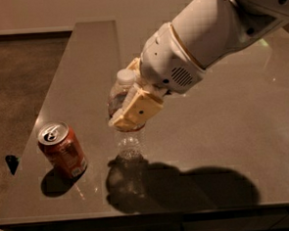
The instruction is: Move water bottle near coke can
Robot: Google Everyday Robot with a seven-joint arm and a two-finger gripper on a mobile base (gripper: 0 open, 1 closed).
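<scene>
The water bottle (128, 143) is a clear ribbed plastic bottle with a white cap, standing upright near the table's front edge, its base at or just above the surface. My gripper (132, 111) is shut on its upper body, with a cream-coloured finger (137, 109) across the front and the white arm reaching in from the upper right. The coke can (62, 150) is red-orange with a silver top and stands upright to the left of the bottle, a short gap between them.
The grey-brown table (224, 132) has its front edge just below the can and bottle and its left edge beside the can. A small dark object (11, 163) sits past the left edge. Brown floor lies to the left.
</scene>
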